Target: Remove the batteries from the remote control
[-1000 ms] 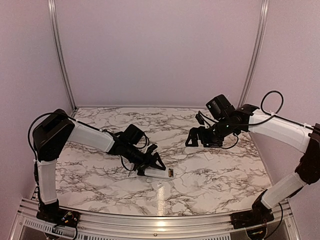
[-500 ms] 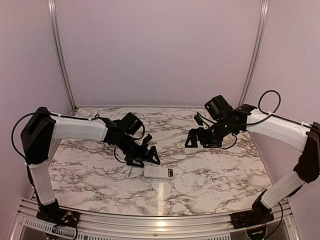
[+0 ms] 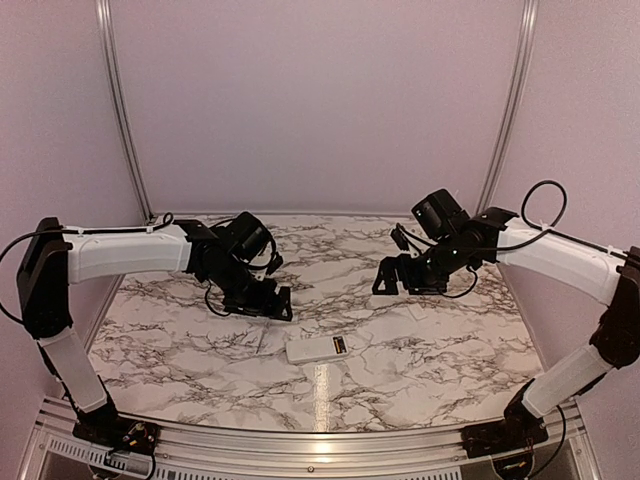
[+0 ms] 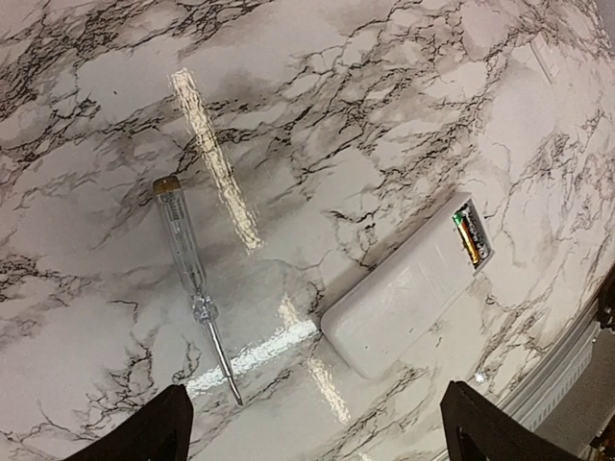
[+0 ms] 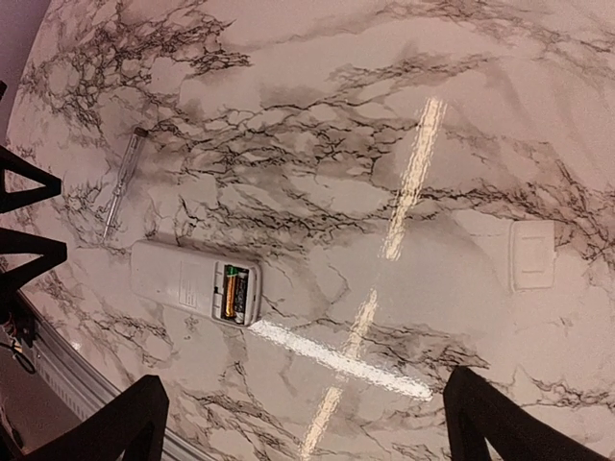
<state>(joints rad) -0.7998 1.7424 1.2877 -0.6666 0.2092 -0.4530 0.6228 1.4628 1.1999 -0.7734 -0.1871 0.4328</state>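
The white remote control [image 3: 313,349] lies flat near the table's front middle, with its battery recess open at its right end. It also shows in the left wrist view [image 4: 404,298] and the right wrist view [image 5: 183,279]. Both batteries [image 5: 233,292] sit side by side in the recess, one golden-orange and one dark; they also show in the left wrist view [image 4: 471,237]. My left gripper [image 3: 270,305] is open and empty, above and back-left of the remote. My right gripper [image 3: 395,278] is open and empty, raised to the back right of the remote.
A clear-handled screwdriver [image 4: 187,269] lies just left of the remote and also shows in the right wrist view [image 5: 120,182]. A small flat white rectangular piece [image 5: 530,254] lies to the remote's right, under the right arm [image 3: 416,311]. The table's front rail [image 3: 320,440] is close.
My left gripper has lifted off the remote and drawn back to the left, open. The remote stays on the table. The right arm has hardly moved.
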